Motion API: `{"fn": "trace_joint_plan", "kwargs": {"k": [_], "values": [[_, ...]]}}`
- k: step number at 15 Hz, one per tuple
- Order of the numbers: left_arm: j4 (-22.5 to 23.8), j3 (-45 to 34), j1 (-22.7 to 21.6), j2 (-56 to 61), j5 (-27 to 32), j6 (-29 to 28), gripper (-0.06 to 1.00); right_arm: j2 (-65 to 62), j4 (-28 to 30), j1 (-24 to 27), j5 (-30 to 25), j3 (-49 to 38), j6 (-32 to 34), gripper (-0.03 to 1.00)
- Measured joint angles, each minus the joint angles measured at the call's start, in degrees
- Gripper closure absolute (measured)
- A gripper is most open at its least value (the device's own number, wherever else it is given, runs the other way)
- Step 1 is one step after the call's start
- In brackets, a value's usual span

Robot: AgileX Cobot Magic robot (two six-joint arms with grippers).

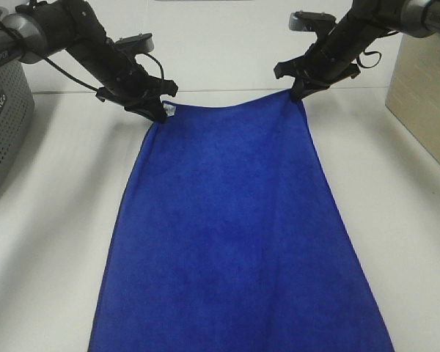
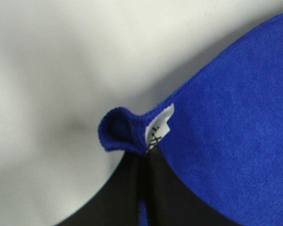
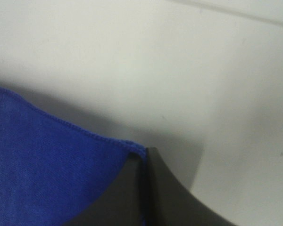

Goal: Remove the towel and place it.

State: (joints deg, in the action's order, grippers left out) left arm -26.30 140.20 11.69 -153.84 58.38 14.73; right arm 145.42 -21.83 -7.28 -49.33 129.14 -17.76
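Observation:
The royal-blue towel (image 1: 231, 235) lies spread down the middle of the white table, its far edge held up between both grippers. My left gripper (image 1: 160, 111) is shut on the far left corner, where the small white tag (image 2: 159, 128) sticks out beside a curled fold of the towel (image 2: 226, 122). My right gripper (image 1: 297, 91) is shut on the far right corner. The right wrist view shows the towel's hemmed edge (image 3: 47, 160) pinched between the dark fingers (image 3: 165, 193). The near end of the towel runs out of the frame.
A grey perforated basket (image 1: 1, 125) stands at the left edge of the table. A light wooden box (image 1: 425, 95) stands at the right edge. Bare white table (image 1: 51, 242) lies on both sides of the towel.

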Motion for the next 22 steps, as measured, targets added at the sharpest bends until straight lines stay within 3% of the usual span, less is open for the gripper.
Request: {"fn": "trace_joint_plan", "kwargs": {"k": [5,16,22], "values": [[1.60,2.35,0.00,-0.06,-7.91,0.11,0.93,0.00,-1.55,0.00,4.87,3.44,-2.75,0.95],[2.98,2.69,0.00,-0.06,-23.03,11.23,0.93,0.00,-1.49,0.00,13.87,3.50,-2.75,0.95],[2.98,2.69,0.00,-0.06,-26.41,14.55,0.93,0.11,-1.55,0.00,16.62,3.50,-2.75,0.95]]}}
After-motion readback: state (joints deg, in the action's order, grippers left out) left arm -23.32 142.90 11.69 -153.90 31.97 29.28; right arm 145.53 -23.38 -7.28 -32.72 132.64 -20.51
